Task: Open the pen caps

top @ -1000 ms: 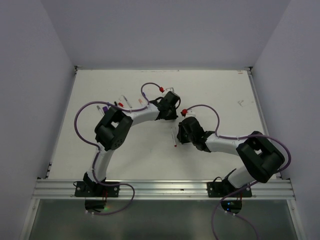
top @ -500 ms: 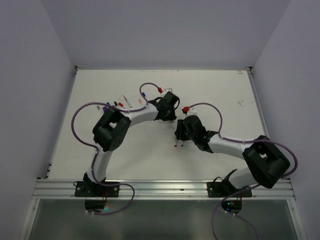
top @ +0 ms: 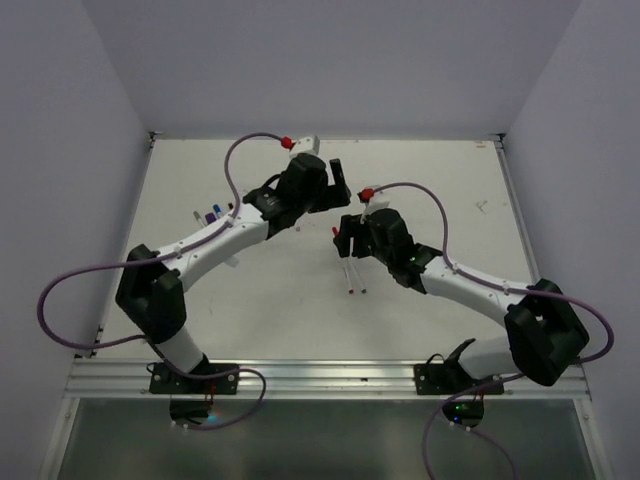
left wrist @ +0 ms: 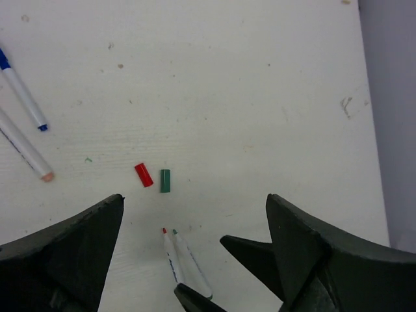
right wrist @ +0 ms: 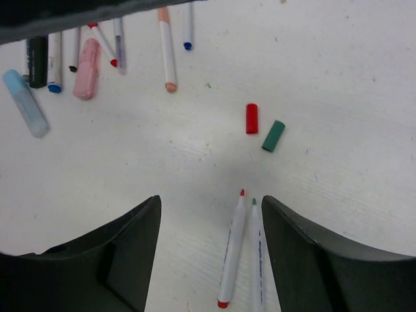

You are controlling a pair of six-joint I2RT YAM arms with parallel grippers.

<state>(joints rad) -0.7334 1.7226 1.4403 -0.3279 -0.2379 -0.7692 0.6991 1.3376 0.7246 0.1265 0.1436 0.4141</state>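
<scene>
Two are lying off already: the short red plastic cap (right wrist: 251,119) and the green plastic cap (right wrist: 273,136), just beyond two bare-tipped slim white pens (right wrist: 232,250). You're hovering left gripper (left wrist: 195,201) and right gripper (right wrist: 209,208) wide, empty; the pink highlighter (right wrist: 86,68) is seemingly waiting.

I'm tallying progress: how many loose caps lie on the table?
2. A red cap and a green cap lie side by side, not touching, just beyond the tips of two uncapped pens. Others may be hidden under the arms.
</scene>
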